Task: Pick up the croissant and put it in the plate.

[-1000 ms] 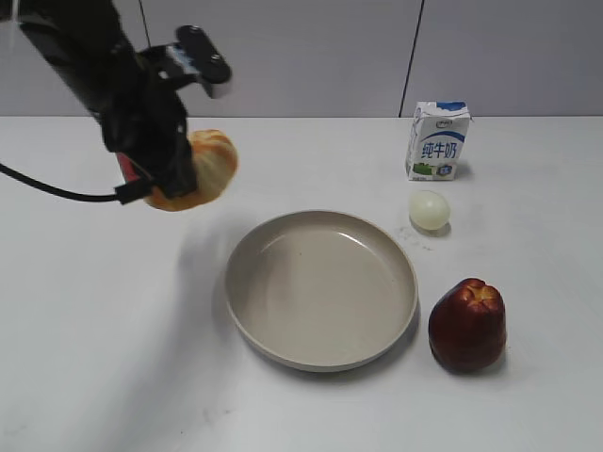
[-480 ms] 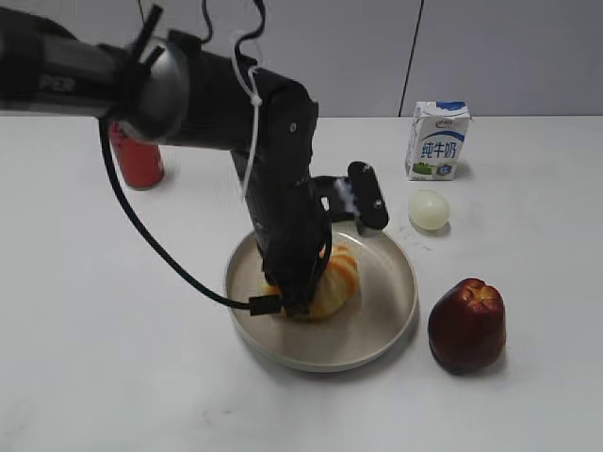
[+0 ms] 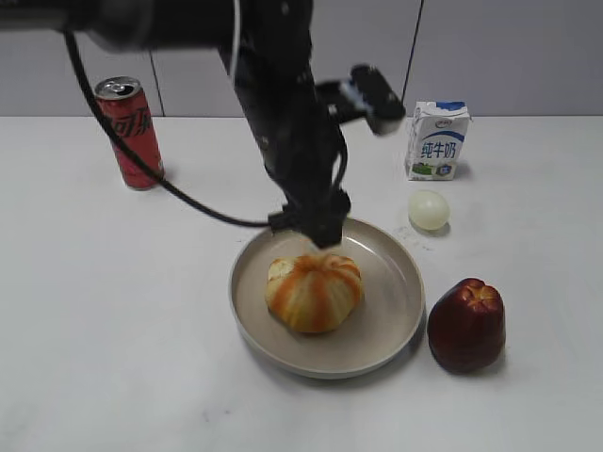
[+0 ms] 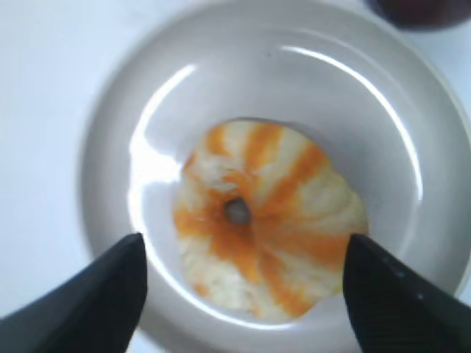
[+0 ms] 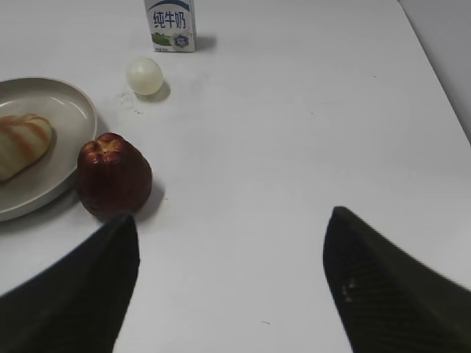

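The croissant (image 3: 315, 291), pale yellow with orange-brown stripes, lies in the beige plate (image 3: 396, 273). My left gripper (image 3: 317, 229) hangs open just above it, apart from it. In the left wrist view the croissant (image 4: 265, 220) sits in the plate (image 4: 110, 162) between and beyond the open fingers (image 4: 246, 287). My right gripper (image 5: 232, 287) is open and empty over bare table; its view shows the plate's (image 5: 70, 110) edge with the croissant (image 5: 22, 143) at the left. The right gripper does not show in the exterior view.
A dark red apple (image 3: 466, 324) stands right of the plate. A pale egg-like ball (image 3: 428, 210) and a milk carton (image 3: 437, 140) are behind right. A red soda can (image 3: 129, 132) stands at the back left.
My left gripper carried the croissant from the left into the plate, let go of it and has risen above it. The soda can is uncovered now.
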Tool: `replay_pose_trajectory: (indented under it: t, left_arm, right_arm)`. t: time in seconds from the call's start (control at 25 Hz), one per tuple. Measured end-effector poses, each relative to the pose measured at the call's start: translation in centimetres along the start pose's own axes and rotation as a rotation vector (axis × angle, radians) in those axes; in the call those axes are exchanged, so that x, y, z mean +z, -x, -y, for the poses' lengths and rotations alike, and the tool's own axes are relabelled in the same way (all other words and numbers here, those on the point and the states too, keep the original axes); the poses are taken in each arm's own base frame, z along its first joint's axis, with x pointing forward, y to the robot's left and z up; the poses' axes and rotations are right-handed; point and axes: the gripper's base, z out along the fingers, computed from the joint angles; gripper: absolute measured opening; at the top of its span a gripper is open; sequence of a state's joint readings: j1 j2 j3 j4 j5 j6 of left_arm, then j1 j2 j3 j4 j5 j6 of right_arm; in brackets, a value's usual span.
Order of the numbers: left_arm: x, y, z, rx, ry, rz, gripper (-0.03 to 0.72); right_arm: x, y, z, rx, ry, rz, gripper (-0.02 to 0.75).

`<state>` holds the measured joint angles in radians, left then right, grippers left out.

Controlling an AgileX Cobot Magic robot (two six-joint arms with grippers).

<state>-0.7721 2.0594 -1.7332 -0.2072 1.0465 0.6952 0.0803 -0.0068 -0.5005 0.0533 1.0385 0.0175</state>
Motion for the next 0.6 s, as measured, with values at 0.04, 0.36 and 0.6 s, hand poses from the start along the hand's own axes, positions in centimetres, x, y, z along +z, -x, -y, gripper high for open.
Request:
replay_pose_trajectory:
  t: [0.04, 0.36, 0.6]
  left_arm:
    - [-1.5, -0.4, -1.1, -0.035, 0.034, 0.002, 0.623]
    - [-11.8, -13.3, -10.7, -0.723, 0.321, -0.096, 0.584]
    - [-16.9, -26.1, -9.7, -1.123, 0.387, -0.151, 0.58]
  right_arm:
    - [0.0, 0.0, 0.0, 0.0, 0.0, 0.0, 0.588]
    - [0.0, 0.0, 0.0, 0.0, 0.0, 0.0, 0.588]
    - [0.0, 0.0, 0.0, 0.0, 0.0, 0.0, 0.588]
